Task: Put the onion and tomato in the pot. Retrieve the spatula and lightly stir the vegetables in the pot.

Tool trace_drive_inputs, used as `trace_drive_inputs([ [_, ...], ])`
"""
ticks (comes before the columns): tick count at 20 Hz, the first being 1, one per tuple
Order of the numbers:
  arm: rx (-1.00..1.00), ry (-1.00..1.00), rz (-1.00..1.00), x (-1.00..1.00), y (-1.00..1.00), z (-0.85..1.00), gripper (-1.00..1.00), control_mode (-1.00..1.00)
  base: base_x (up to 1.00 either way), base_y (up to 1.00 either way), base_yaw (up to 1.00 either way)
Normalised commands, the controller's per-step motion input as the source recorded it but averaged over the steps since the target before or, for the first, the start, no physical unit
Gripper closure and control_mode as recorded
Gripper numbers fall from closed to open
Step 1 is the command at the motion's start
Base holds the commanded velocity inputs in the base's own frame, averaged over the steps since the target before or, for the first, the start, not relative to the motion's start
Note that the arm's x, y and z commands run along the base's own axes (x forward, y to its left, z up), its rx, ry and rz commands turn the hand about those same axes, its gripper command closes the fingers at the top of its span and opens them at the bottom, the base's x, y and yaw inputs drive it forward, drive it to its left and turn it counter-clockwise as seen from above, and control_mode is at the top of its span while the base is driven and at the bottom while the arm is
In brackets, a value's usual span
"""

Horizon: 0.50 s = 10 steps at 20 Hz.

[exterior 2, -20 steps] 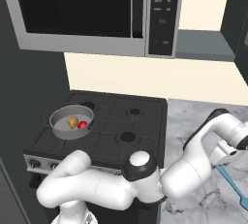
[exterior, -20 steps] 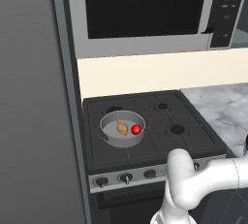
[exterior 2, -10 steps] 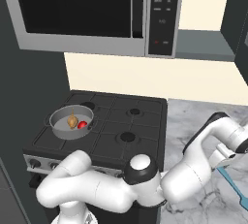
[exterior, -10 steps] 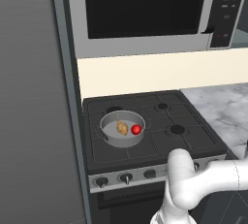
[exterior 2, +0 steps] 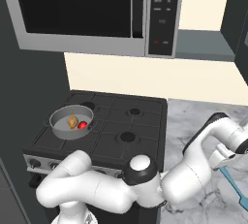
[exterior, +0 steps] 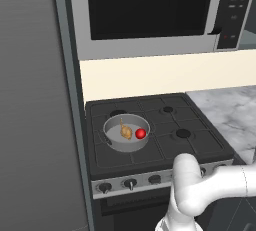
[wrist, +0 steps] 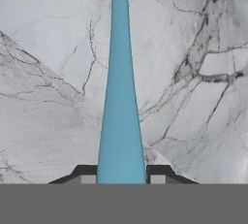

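— Any room around the spatula (wrist: 120,121)?

— Bare marble counter (wrist: 53,72) on both sides of it and beyond its far end; nothing stands there. The gripper (wrist: 121,175) has one fingertip just beside each edge of the handle.

— And over the pot (exterior: 126,134)?

— Open from above, with free cooktop (exterior: 170,132) on its right (the microwave (exterior: 150,10) hangs well higher). A dark tall panel (exterior: 35,100) closes its left side. Inside, the onion (exterior: 126,132) and tomato (exterior: 140,133) take up the middle.

arm's wrist lower over the marble counter (exterior 2: 193,121), nearer the spatula (exterior 2: 235,188), elbow swung slightly forward
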Motion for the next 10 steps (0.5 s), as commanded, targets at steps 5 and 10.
trace_drive_inputs([
  [5, 0.0, -0.02, 0.0, -0.07, 0.11, 0.0, 1.0, -1.0, 0.0, 0.0, 0.0],
  [10, -0.11, -0.03, 0.09, -0.38, 0.79, 0.1, 1.0, -1.0, 0.0, 0.0, 0.0],
])
